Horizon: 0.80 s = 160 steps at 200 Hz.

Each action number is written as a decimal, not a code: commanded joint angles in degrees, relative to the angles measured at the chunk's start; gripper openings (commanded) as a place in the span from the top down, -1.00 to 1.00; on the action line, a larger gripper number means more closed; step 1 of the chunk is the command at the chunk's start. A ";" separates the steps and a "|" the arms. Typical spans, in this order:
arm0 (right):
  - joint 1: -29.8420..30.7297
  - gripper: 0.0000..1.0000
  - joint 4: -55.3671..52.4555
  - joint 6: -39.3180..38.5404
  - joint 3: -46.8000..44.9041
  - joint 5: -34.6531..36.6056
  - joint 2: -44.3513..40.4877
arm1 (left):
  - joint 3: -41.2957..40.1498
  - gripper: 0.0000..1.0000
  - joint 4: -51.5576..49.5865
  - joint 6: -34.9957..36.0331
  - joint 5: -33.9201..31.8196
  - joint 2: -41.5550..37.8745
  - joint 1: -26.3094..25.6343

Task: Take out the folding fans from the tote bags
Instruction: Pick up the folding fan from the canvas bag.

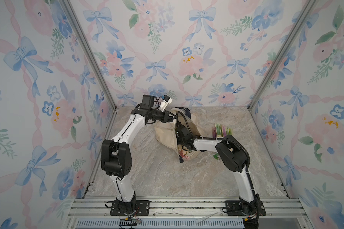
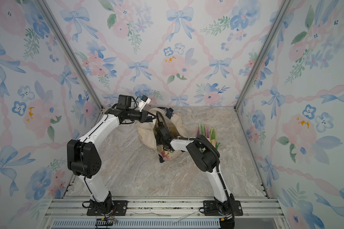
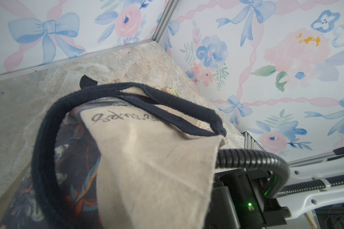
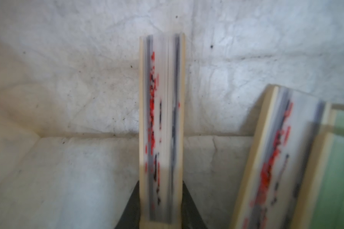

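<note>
My left pincer (image 1: 170, 117) is pressed together on the tote bag (image 1: 164, 130) rim, holding its mouth up. Inside the bag, my right pincer (image 4: 160, 190) pinches one fan (image 4: 161, 109) across its ribs. Step: extraction. Next: withdraw it straight out, clear of the canvas, and place it beside the removed fans (image 1: 221, 129) on the worktop (image 1: 167, 178).

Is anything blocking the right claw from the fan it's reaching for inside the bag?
Nothing visible. In the right wrist view the fan stands right between the right gripper's dark fingers, touching both. A second fan leans off to one side. The left gripper holds the tote bag's rim up.
</note>
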 commanded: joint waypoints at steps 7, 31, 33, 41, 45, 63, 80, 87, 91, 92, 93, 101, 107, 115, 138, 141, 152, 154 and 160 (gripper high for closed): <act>-0.79 0.67 3.80 -1.09 -4.60 -4.62 -3.59 | 1.34 1.00 1.92 0.43 3.25 -0.25 -0.70; -1.34 0.71 8.48 -0.71 -7.98 -6.04 -5.94 | 0.81 1.00 1.86 0.53 3.13 -0.22 -0.72; -1.44 0.71 9.00 -0.63 -8.33 -6.23 -6.20 | 0.75 1.00 1.85 0.53 3.12 -0.24 -0.67; -1.50 0.72 11.57 -0.60 -10.04 -7.00 -7.22 | 0.44 1.00 1.86 0.63 3.13 -0.37 -0.72; -1.64 0.73 13.19 -0.62 -10.98 -7.35 -7.74 | 0.32 1.00 1.85 0.65 3.08 -0.36 -0.67; -1.76 0.73 20.58 -1.37 -15.16 -9.68 -9.99 | -0.30 1.00 1.92 0.75 2.90 -0.40 -0.53; -1.69 0.71 27.25 -2.41 -18.85 -11.99 -11.89 | -0.69 1.00 1.85 0.68 2.77 0.00 -0.54; -1.55 0.71 29.09 -2.43 -20.04 -12.01 -12.53 | -0.77 1.00 1.88 0.62 2.85 0.10 -0.54; -1.52 0.71 29.96 -2.41 -20.65 -12.05 -12.94 | -0.72 1.00 1.86 0.57 2.86 0.23 -0.52; -1.55 0.71 30.15 -2.33 -20.77 -12.03 -13.05 | -0.71 1.00 1.86 0.55 2.86 0.30 -0.53; -1.52 0.71 30.39 -2.29 -20.92 -12.02 -13.16 | -0.71 1.00 1.86 0.54 2.86 0.29 -0.49; -1.52 0.71 32.25 -2.11 -22.06 -12.03 -13.72 | -0.74 1.00 1.86 0.53 2.94 0.39 -0.51; -1.54 0.71 33.85 -1.97 -23.15 -12.06 -14.42 | -0.69 1.00 1.90 0.53 2.94 0.29 -0.49; -1.47 0.70 36.15 -1.83 -24.50 -12.06 -15.00 | -0.55 1.00 1.86 0.44 2.77 0.39 -0.46; -1.47 0.69 41.21 -1.13 -27.23 -11.34 -16.08 | -0.05 1.00 1.88 0.29 2.84 0.54 -0.39; -1.50 0.69 41.54 -1.10 -27.45 -11.38 -16.07 | -0.01 1.00 1.86 0.27 2.93 0.59 -0.45; -1.65 0.69 43.84 -0.73 -28.01 -11.75 -15.85 | 0.17 1.00 1.86 0.18 3.12 0.71 -0.53; -1.65 0.69 44.18 -0.61 -28.12 -11.81 -15.82 | 0.22 1.00 1.86 0.11 3.12 0.72 -0.50; -1.67 0.69 45.42 -0.05 -28.53 -11.78 -15.85 | 0.25 1.00 1.88 0.08 3.12 0.72 -0.50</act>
